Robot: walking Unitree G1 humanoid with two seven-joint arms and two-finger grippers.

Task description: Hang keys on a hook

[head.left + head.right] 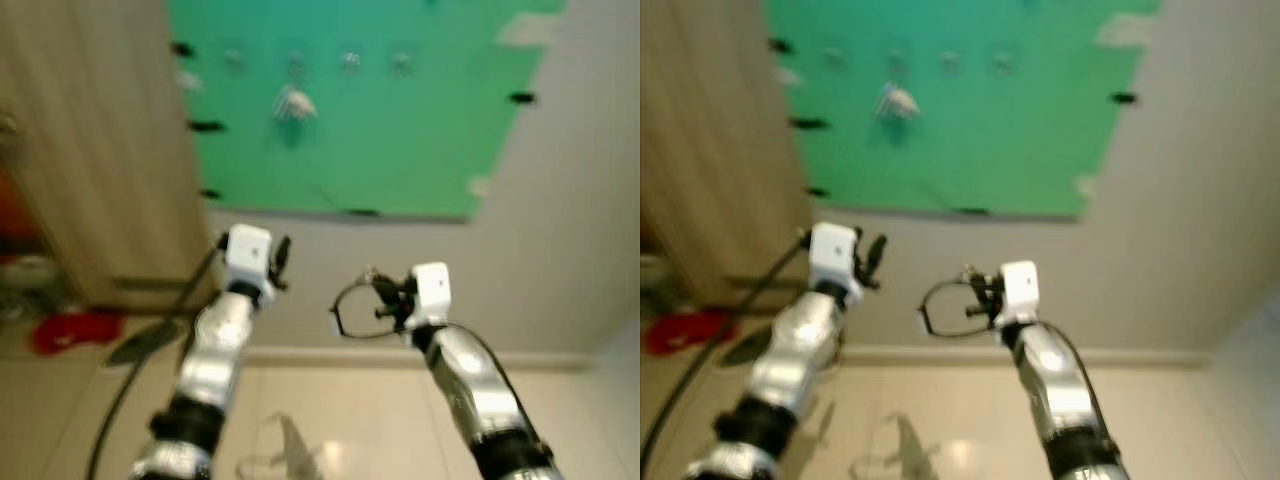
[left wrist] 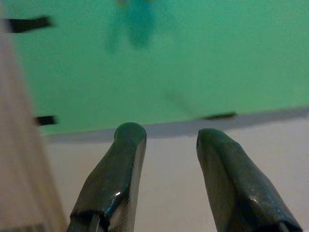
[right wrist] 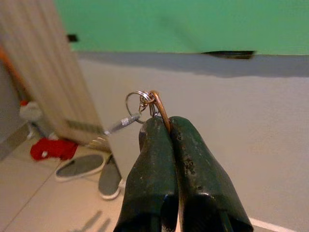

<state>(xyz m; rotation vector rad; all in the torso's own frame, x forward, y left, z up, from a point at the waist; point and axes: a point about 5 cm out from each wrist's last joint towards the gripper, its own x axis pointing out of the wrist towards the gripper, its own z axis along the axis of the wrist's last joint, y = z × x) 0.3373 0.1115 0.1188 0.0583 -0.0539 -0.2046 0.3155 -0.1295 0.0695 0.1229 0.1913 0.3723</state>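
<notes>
Your right gripper (image 3: 161, 126) is pinching the keys (image 3: 145, 104) by their ring, fingers closed, held out before the grey wall (image 1: 560, 250). Your left gripper (image 2: 164, 140) is hovering at nine o'clock of it, fingers parted, holding nothing. Green board (image 1: 400, 120) at twelve o'clock is carrying what look like small hooks (image 1: 350, 60), blurred.

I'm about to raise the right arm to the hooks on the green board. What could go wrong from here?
1. The right gripper pinches the key ring at its very fingertips, so a jolt could drop it.
2. The hooks look small and blurred on the green board, so aiming the ring may miss.
3. One hook already seems to carry something pale, which the ring could snag.
</notes>
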